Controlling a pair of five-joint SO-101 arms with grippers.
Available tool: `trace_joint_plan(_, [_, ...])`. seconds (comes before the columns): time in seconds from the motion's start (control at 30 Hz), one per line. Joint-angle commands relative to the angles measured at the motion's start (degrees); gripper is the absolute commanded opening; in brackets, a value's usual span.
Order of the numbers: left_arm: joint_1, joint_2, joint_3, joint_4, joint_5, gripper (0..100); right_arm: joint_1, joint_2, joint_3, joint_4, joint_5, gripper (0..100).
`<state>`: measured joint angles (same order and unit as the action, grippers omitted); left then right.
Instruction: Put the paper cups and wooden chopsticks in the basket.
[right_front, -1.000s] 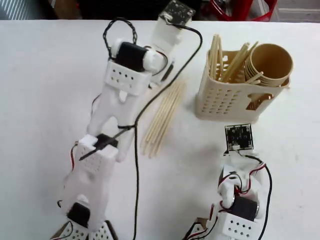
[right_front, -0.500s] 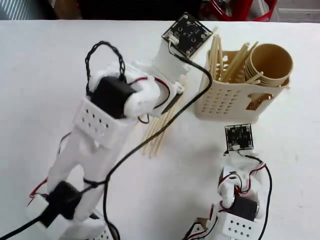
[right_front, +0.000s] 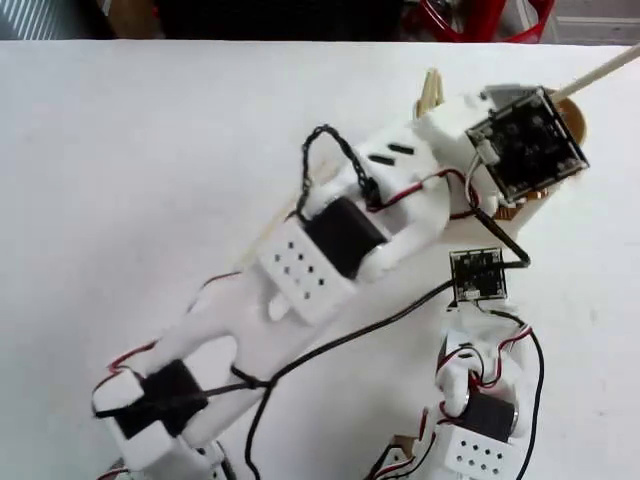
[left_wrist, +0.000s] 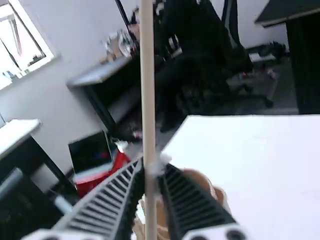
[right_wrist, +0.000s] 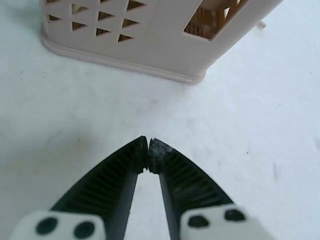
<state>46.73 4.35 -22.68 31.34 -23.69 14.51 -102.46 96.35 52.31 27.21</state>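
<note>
The left gripper (left_wrist: 150, 172) pinches one wooden chopstick (left_wrist: 147, 90) over the basket (right_wrist: 150, 45), probably to drop it in, while the right gripper (right_wrist: 149, 147), jaws pressed together, rests low over the table (right_wrist: 260, 140) near the basket, clear of that path.

I see the white table (right_front: 120, 150) evenly bright, almost glaring, with only a faint soft shadow along the basket's (right_wrist: 125, 45) foot. Daylight comes through a window (left_wrist: 22, 40); the room behind is dim.
</note>
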Motion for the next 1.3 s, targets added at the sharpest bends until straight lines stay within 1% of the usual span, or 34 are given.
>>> trace_joint_plan(0.0, [0.0, 2.6, -0.4, -11.7, -2.3, 2, -0.1, -0.7, 0.4, 0.0, 0.4, 1.8])
trace_joint_plan(0.1, [-0.9, 5.5, -0.4, -14.4, -1.6, 2, -0.1, -0.7, 0.4, 0.0, 0.4, 1.8])
trace_joint_plan(0.2, [-2.1, 7.6, -0.9, -16.6, 2.2, 2, -0.1, -0.7, 0.4, 0.1, 0.3, 1.8])
trace_joint_plan(0.27, [-2.9, 9.1, -2.5, -16.5, 3.9, 2, -0.1, -0.7, 0.4, 0.1, 0.3, 1.8])
trace_joint_plan(0.47, [-8.7, 16.7, -7.4, -16.6, 9.2, 2, -0.2, -0.7, 0.4, 0.1, 0.3, 1.8])
trace_joint_plan(0.6, [-11.2, 20.6, -10.5, -16.2, 13.5, 3, -0.2, -0.7, 0.4, 0.1, 0.3, 1.8])
trace_joint_plan(0.73, [-11.8, 21.6, -12.3, -12.5, 17.0, 3, -0.2, -0.7, 0.4, 0.1, 0.4, 1.8])
trace_joint_plan(0.87, [-11.9, 21.5, -12.6, -10.1, 21.1, 9, -0.8, -0.7, 0.4, 0.1, 0.6, 1.8])
trace_joint_plan(1.0, [-12.4, 21.4, -12.6, -8.3, 24.1, 9, -1.3, -0.7, 0.4, 0.2, 0.7, 1.8])
trace_joint_plan(1.13, [-13.7, 19.6, -12.2, -7.6, 23.6, 9, -1.3, -0.7, 0.4, 0.2, 0.6, 1.8])
trace_joint_plan(1.27, [-16.0, 15.3, -12.6, -2.9, 23.6, 9, -1.3, -0.7, 0.4, 0.2, 0.6, 1.8])
